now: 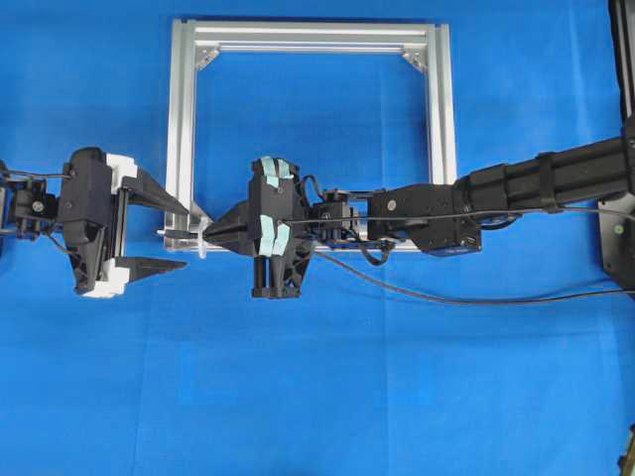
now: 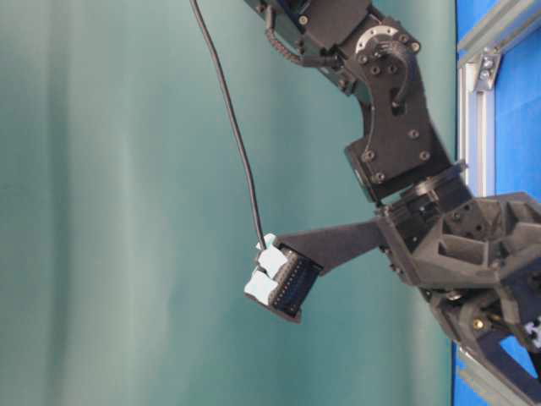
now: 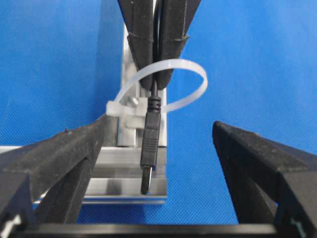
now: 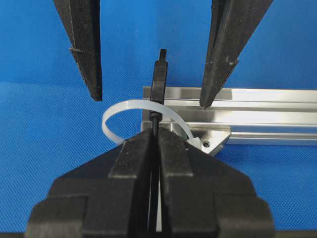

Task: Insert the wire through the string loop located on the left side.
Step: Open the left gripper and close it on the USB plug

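The wire (image 1: pixel 446 295) is a thin black cable, and my right gripper (image 4: pixel 156 138) is shut on it just behind its plug (image 4: pixel 159 74). The plug (image 3: pixel 150 144) pokes through the white string loop (image 3: pixel 190 67) tied at the silver frame's lower left corner (image 1: pixel 189 238). In the right wrist view the string loop (image 4: pixel 116 111) curves around the plug's base. My left gripper (image 1: pixel 187 236) is open, and its fingers (image 3: pixel 64 163) stand either side of the plug without touching it. My right gripper (image 1: pixel 208 236) points left at the loop.
The square silver frame (image 1: pixel 308 35) lies flat on the blue cloth, with corner brackets (image 4: pixel 210 141) inside it. The right arm (image 1: pixel 516 188) reaches across the frame's lower bar. Slack wire (image 2: pixel 232 127) trails back to the right.
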`<action>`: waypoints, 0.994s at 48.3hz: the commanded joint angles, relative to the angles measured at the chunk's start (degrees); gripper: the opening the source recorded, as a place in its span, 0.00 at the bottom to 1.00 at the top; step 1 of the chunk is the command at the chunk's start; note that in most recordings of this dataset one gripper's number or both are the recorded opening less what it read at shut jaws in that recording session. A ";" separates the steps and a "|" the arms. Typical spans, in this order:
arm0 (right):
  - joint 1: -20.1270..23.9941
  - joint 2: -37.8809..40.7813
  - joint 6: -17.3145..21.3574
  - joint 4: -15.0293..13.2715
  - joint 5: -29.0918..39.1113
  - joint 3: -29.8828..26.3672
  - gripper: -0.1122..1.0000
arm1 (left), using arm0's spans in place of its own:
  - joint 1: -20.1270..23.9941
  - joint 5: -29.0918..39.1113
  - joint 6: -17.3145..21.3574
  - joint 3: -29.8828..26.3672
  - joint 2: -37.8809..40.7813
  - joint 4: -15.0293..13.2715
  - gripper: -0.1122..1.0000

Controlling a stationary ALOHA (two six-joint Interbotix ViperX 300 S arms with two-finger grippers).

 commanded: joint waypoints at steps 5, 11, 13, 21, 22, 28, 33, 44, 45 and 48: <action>-0.09 -1.23 0.00 -0.09 -0.18 -1.14 0.11 | 0.18 -0.35 0.00 -0.53 -0.44 0.09 0.88; -0.09 -1.14 0.00 -0.09 -0.18 -1.14 0.11 | 0.18 -0.35 0.00 -0.44 -0.53 0.09 0.88; 0.00 -1.14 0.00 -0.09 -0.18 -1.14 0.11 | 0.18 -0.35 0.00 -0.53 -0.44 0.09 0.88; -0.09 -1.14 0.00 -0.09 -0.18 -1.14 0.11 | 0.18 -0.35 0.00 -0.53 -0.44 0.09 0.88; -0.09 -1.14 0.00 -0.09 -0.26 -1.14 0.11 | 0.18 -0.35 0.00 -0.53 -0.44 0.09 0.88; -0.09 -1.23 0.00 -0.09 -0.18 -1.14 0.11 | 0.18 -0.35 0.00 -0.53 -0.53 0.09 0.88; -0.09 -1.23 0.00 -0.09 -0.18 -1.14 0.11 | 0.18 -0.26 0.00 -0.44 -0.53 0.09 0.88; -0.09 -1.23 0.00 -0.09 -0.18 -1.05 0.11 | 0.18 0.44 0.18 -0.79 -0.44 0.09 0.74; -0.09 -1.23 0.00 -0.09 -0.26 -1.05 0.11 | 0.18 0.44 0.18 -0.88 -0.44 0.09 0.69; -0.09 -1.14 0.00 -0.09 0.09 -1.05 0.11 | 0.18 0.53 0.62 -0.88 -0.35 0.09 0.53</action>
